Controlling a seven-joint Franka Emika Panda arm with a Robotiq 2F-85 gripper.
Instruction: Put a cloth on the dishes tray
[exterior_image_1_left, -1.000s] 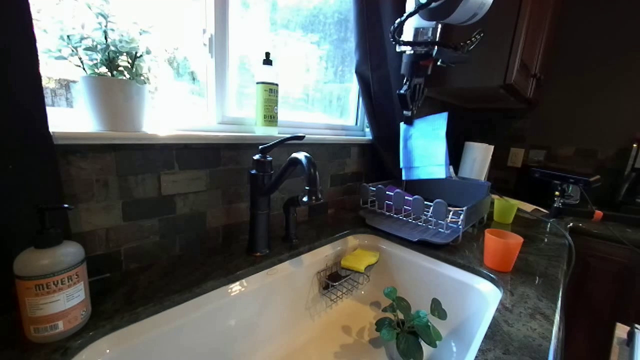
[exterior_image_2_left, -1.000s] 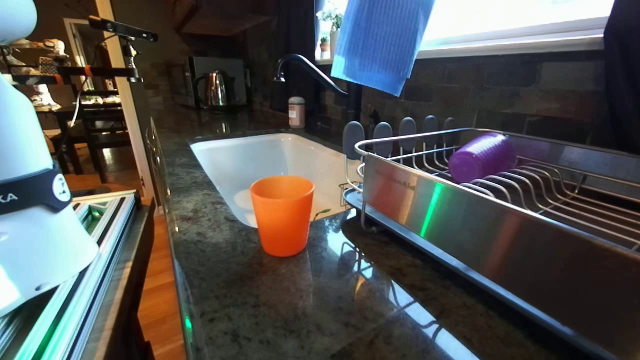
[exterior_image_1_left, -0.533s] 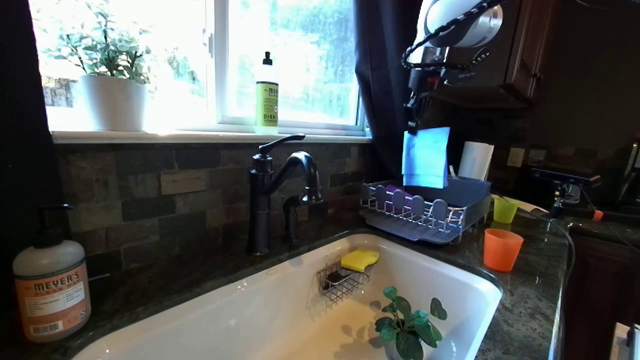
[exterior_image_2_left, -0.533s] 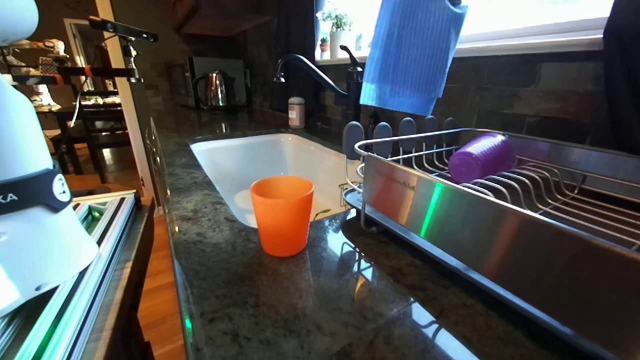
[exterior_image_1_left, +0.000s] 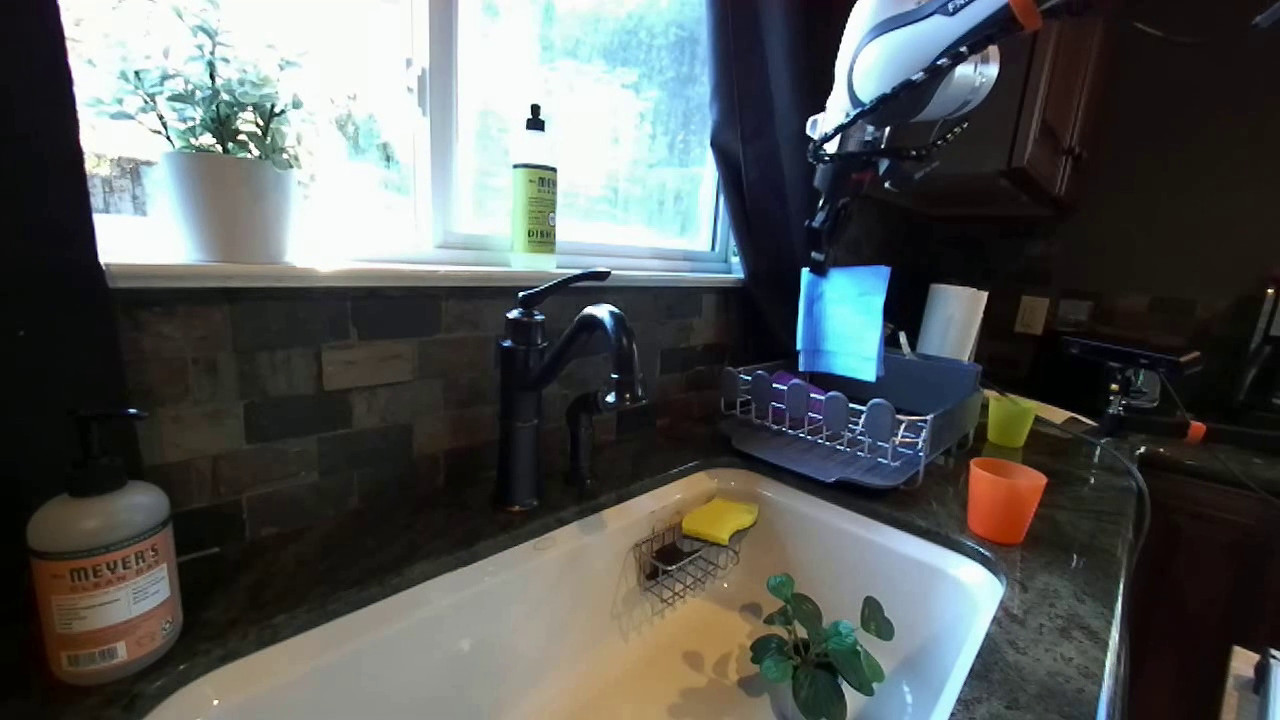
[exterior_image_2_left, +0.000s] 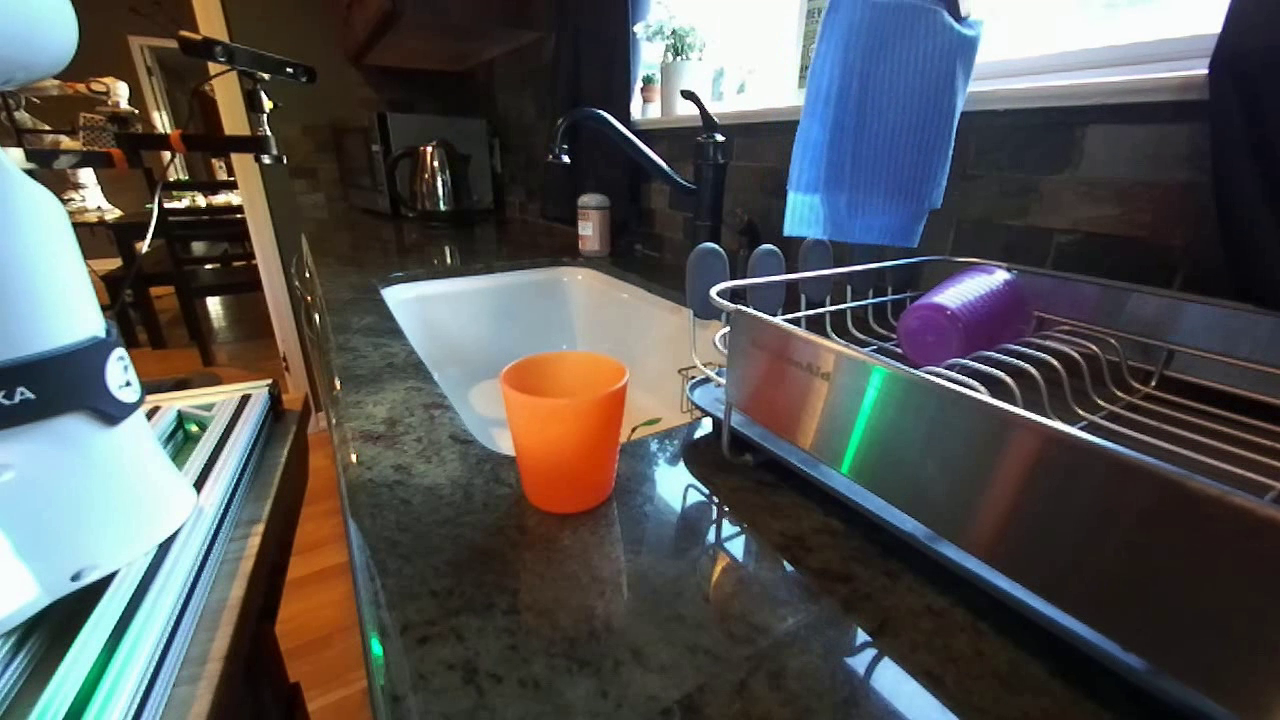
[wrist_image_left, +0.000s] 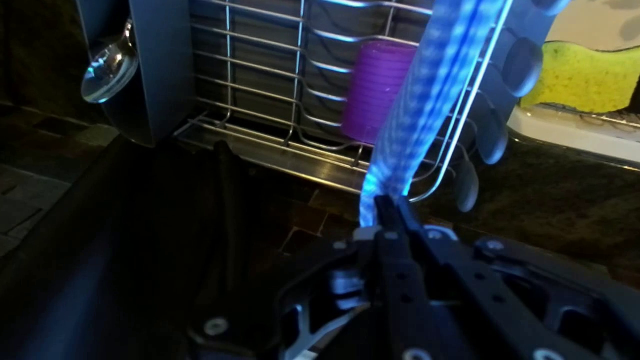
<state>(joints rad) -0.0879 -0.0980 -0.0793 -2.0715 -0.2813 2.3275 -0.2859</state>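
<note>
A blue cloth (exterior_image_1_left: 843, 322) hangs from my gripper (exterior_image_1_left: 819, 262). In the wrist view the gripper's fingertips (wrist_image_left: 392, 201) are shut on one end of the cloth (wrist_image_left: 435, 100). The cloth also hangs in an exterior view (exterior_image_2_left: 880, 130), where the gripper is mostly out of frame. The dishes tray is a grey and steel dish rack (exterior_image_2_left: 980, 470) with wire bars, also in an exterior view (exterior_image_1_left: 950, 418) and the wrist view (wrist_image_left: 162, 65). A purple cup (exterior_image_2_left: 965, 315) lies on its side in the rack. The cloth hangs above the rack's tined side.
An orange cup (exterior_image_2_left: 565, 430) and a green cup (exterior_image_1_left: 1010, 420) stand on the counter near the rack. The sink (exterior_image_1_left: 480, 610) holds a plant (exterior_image_1_left: 815, 645) and a yellow sponge (exterior_image_1_left: 720, 520). A black faucet (exterior_image_1_left: 520, 400) and a dark curtain (exterior_image_1_left: 765, 150) are nearby.
My gripper has lowered with the cloth. In an exterior view the cloth has moved right and down, closer to the rack. The rack and cups have not moved.
</note>
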